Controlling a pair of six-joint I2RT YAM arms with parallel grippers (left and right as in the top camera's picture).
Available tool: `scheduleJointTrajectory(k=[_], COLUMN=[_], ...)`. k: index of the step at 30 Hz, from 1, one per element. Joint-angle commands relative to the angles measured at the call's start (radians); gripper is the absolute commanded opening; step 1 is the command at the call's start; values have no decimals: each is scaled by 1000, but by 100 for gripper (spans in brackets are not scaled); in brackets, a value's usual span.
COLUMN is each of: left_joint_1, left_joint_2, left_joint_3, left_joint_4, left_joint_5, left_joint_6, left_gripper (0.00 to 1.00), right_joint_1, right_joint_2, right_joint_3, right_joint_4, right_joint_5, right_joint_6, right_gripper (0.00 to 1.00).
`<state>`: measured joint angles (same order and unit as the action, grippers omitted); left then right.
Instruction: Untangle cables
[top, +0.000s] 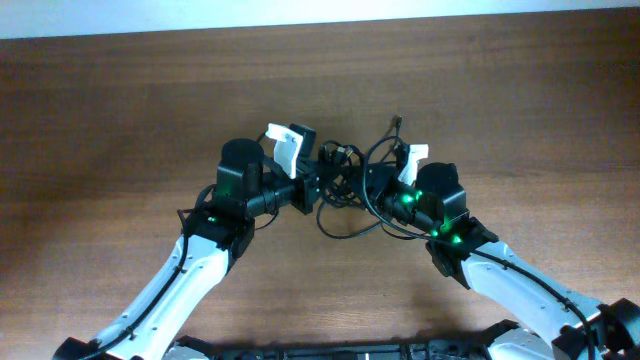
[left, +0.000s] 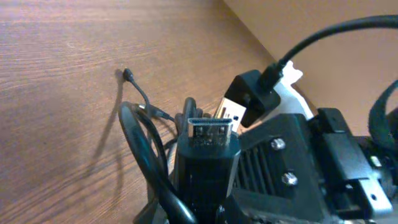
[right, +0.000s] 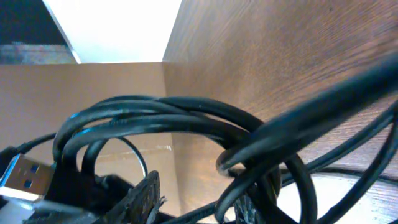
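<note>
- The wooden counter fills my overhead feed, brown and grained, with a paler wall edge along the top
- The left arm and right arm come up from the bottom edge, white links with black joints and green lights, and lean in toward each other at the middle of the counter
- The left end effector points right into the tangle; from overhead and from its own camera the fingertips are buried in cord, so I cannot tell how far the jaws stand apart
- The right end effector points left into the same tangle; its wrist feed is crowded with cord right against the lens, and its jaws are partly open
- The cables sit as one dark knot between the two end effectors, touching both, with one loop sagging toward me below them
- On the right wrist feed the cables show as several black strands running together in an arc, with more looping under it at the right
- A USB plug stands upright in the left wrist feed, metal mouth facing the camera
- A second plug leans just behind it, silver shell showing
- A blue-tongued plug peeks in at the left edge of the right wrist feed
- A small plug end sticks up on a thin cord, apart from the knot
</note>
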<state>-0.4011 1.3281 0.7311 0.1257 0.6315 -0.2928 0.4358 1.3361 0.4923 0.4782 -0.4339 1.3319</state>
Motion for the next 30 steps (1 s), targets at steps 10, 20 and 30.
scheduleJointTrajectory(k=[10,20,30], left_joint_1=[-34,9,245], left_joint_2=[-4,-4,-4], left_joint_3=[6,6,6], left_joint_4=[24,18,-175], left_joint_5=[132,56,15], left_joint_6=[-10,-10,19], left_gripper=[0,0,0], right_joint_1=[3,-54,-439], right_joint_2=[-5,-6,-6], right_joint_3=[4,4,4], right_joint_4=[-39,61,206], right_joint_5=[106,-9,-357], right_joint_6=[-7,-31,-73], right_gripper=[28,4,4])
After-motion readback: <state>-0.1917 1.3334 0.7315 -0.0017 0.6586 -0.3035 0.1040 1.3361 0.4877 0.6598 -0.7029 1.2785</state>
